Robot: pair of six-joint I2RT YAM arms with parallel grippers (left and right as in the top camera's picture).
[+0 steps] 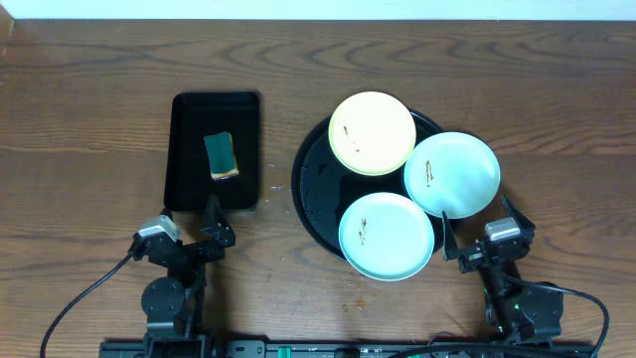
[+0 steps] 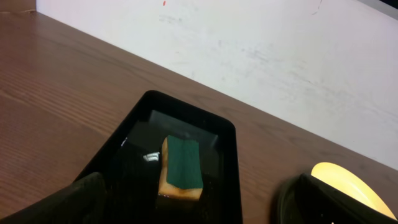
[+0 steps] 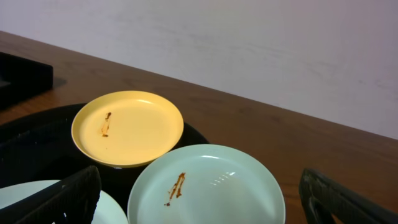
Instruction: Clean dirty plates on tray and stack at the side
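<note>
Overhead: round tray (image 1: 310,189) sits mid-tabletop (image 1: 99,119), carrying the yellow plate (image 1: 372,132), right mint plate (image 1: 451,174) and near mint plate (image 1: 387,236), all lapping its rim.
Left wrist: left hand (image 2: 199,208) is spread wide and empty, with the sponge (image 2: 181,165) ahead in the small tray (image 2: 227,155).
Right wrist: right hand (image 3: 199,205) is spread wide, gripping nothing, and the smeared right mint plate lies just ahead.
</note>
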